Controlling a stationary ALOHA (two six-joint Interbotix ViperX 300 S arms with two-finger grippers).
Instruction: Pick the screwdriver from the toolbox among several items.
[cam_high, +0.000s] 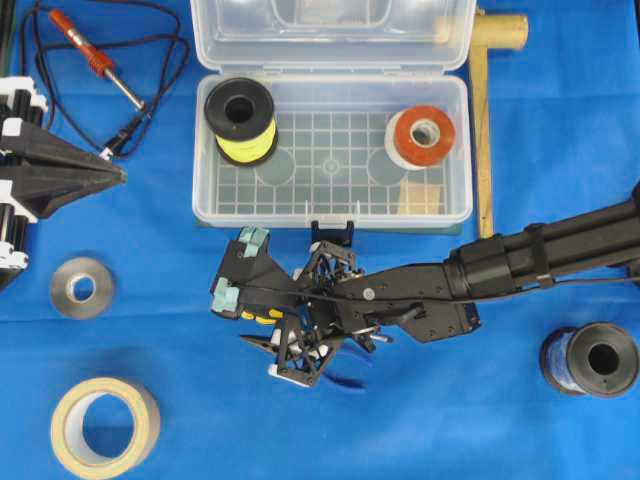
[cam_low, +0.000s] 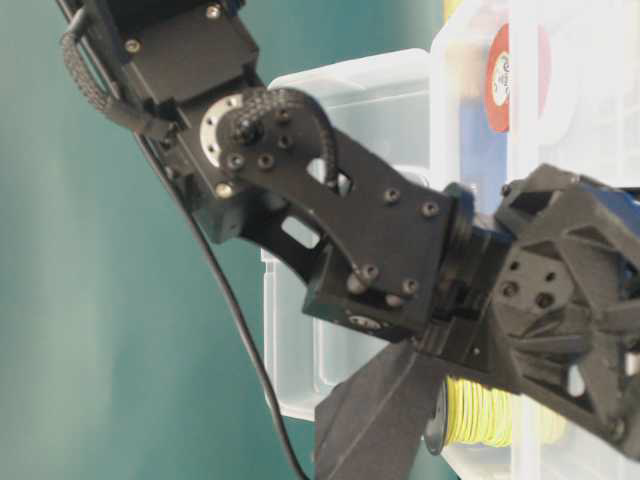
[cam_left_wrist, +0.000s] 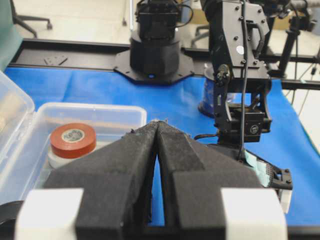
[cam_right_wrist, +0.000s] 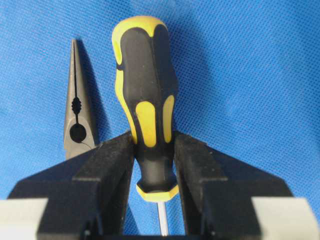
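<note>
Left of the clear toolbox (cam_high: 330, 205) the left gripper (cam_high: 110, 177) sits closed and empty, while just in front of it the right gripper (cam_right_wrist: 154, 150) flanks the screwdriver (cam_right_wrist: 146, 100) on the blue cloth, seemingly letting go, its shaft mostly hidden; withdrawing upward likely follows.

From overhead I barely see the screwdriver (cam_high: 262, 318), it's tucked under the right gripper (cam_high: 232, 268); pliers (cam_high: 345, 380) mostly hidden too.
</note>
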